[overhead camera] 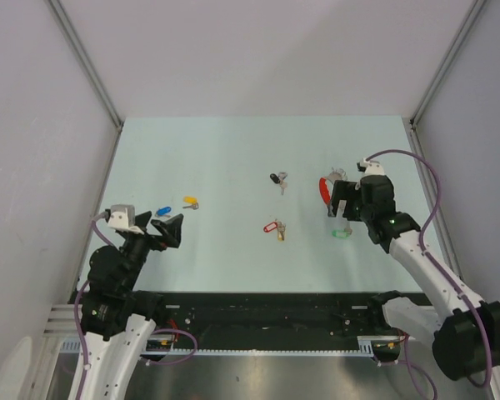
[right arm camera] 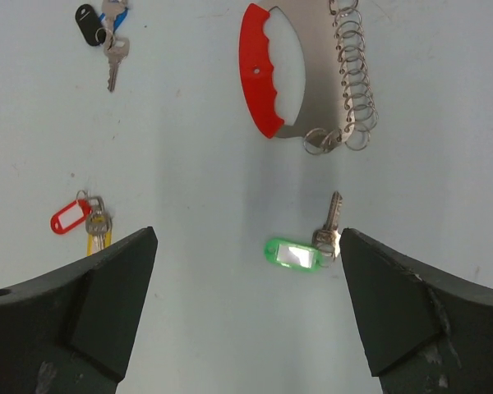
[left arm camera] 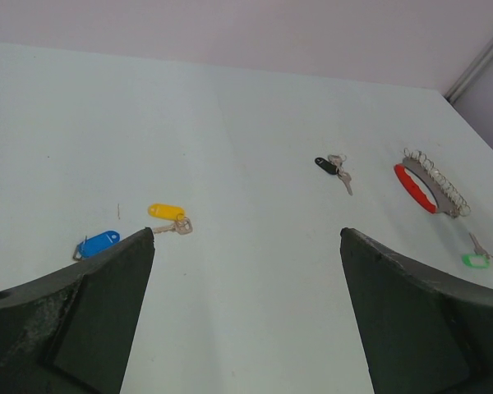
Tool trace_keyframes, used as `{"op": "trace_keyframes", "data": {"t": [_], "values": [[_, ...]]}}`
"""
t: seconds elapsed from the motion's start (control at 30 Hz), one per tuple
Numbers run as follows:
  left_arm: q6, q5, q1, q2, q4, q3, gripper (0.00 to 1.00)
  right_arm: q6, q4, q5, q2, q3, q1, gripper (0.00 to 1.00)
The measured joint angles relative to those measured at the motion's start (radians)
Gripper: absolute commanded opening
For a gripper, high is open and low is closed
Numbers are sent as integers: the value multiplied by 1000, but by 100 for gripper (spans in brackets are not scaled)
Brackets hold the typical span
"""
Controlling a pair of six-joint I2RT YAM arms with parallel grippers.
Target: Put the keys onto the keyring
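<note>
Two claws hang spread wide, grasping nothing. Our right claw (right arm camera: 248,231) hovers above the green-tagged key (right arm camera: 300,253), which lies near the keyring (right arm camera: 257,78), flat on the tabletop (overhead camera: 233,158). We see the red-tagged key (right arm camera: 70,217) and black-tagged key (right arm camera: 89,14) further left; the yellow-tagged key (left arm camera: 166,212) and blue-tagged key (left arm camera: 99,243) lie near our left claw (left arm camera: 246,234), well apart from the keyring.

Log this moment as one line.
left gripper: open, empty | right gripper: open, aimed at green-tagged silver metal key | red-and-grey oval keyring: flat on table, untouched
</note>
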Motion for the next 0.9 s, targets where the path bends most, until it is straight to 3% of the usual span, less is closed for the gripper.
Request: {"op": "trace_keyframes", "data": {"t": [0.2, 0.37, 0.7, 0.9], "values": [[0, 31, 0, 5, -1, 0, 100, 49, 122, -14, 170, 0, -52, 94], [1, 47, -1, 5, -2, 0, 100, 78, 201, -29, 313, 0, -108, 76], [2, 51, -13, 5, -2, 0, 100, 115, 355, -53, 500, 0, -145, 54], [3, 52, -14, 6, -2, 0, 100, 138, 406, -54, 571, 16, -162, 50]]}}
